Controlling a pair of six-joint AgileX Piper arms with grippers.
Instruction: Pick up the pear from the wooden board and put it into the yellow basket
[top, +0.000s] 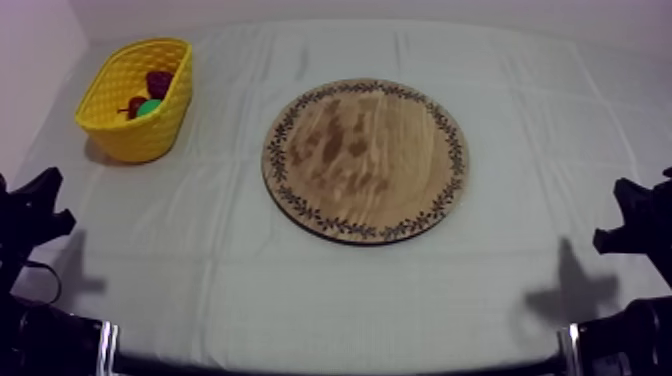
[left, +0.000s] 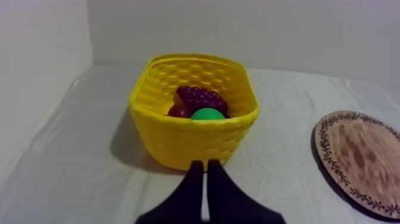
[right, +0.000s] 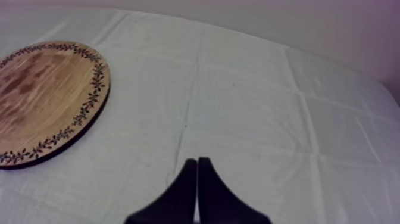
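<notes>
You will find the pear (left: 208, 114) inside the yellow basket (left: 190, 143), not on the wooden board (top: 365, 160). In the left wrist view its green rounded top shows just over the basket's near wall. The small red fruit (left: 180, 111) touches it on one side, and the bunch of grapes (left: 199, 97) lies just behind both. You cannot tell how the pear sits lower down, since the wall hides it.

In the top view the basket stands upright at the far left corner of the tabletop (top: 300, 300), well apart from the board. The board lies flat near the middle, its patterned rim showing all the way round.

Your left hand (left: 205, 164) is low over the tabletop just in front of the basket and apart from it. Its two black fingers are pressed together in a narrow wedge with nothing between them. Your right hand (right: 196, 161) is likewise closed to a wedge on nothing, over bare tabletop, with the board's edge off to one side and well clear of the fingers. In the top view both arms sit low at their own sides of the tabletop.
</notes>
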